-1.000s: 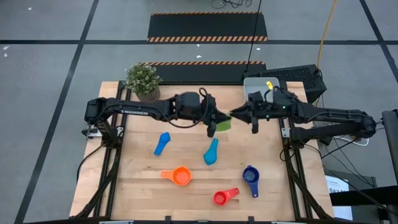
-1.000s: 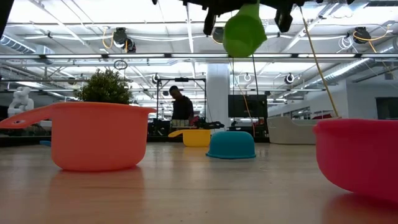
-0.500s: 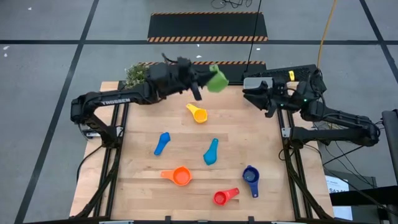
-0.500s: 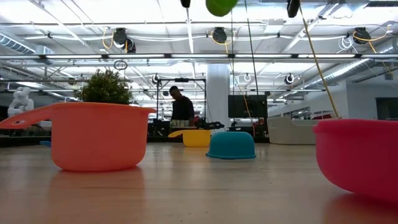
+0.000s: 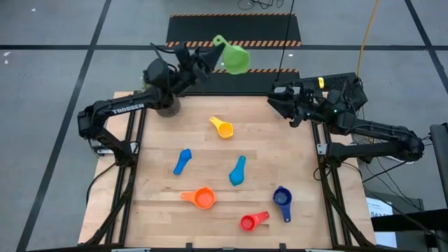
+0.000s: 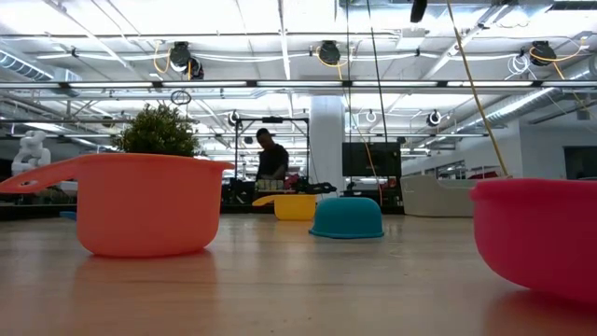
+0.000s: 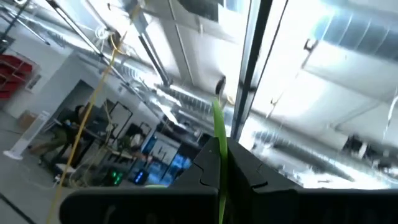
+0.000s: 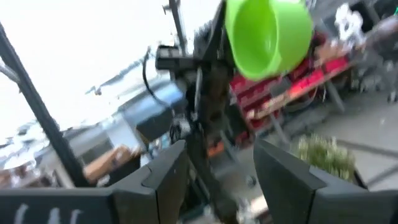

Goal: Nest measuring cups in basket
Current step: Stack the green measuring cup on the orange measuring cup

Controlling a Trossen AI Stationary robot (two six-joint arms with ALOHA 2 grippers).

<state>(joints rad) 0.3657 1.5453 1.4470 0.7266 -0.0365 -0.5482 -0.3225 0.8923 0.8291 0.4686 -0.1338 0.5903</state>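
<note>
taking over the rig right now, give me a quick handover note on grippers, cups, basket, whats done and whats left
Left gripper: jaws shut on the green cup, raised high past the table's far edge, near the plant.
Right gripper: jaws open, empty, at the far right corner, over the basket, which it mostly hides.
On the table: yellow cup, two light blue cups, orange cup, dark blue cup, red cup.
Done: no cup seen in the basket.
Left: all seven still to nest.

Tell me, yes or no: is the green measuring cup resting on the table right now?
No. In the high view the left gripper holds the green measuring cup by its handle, raised beyond the table's far edge.
</note>
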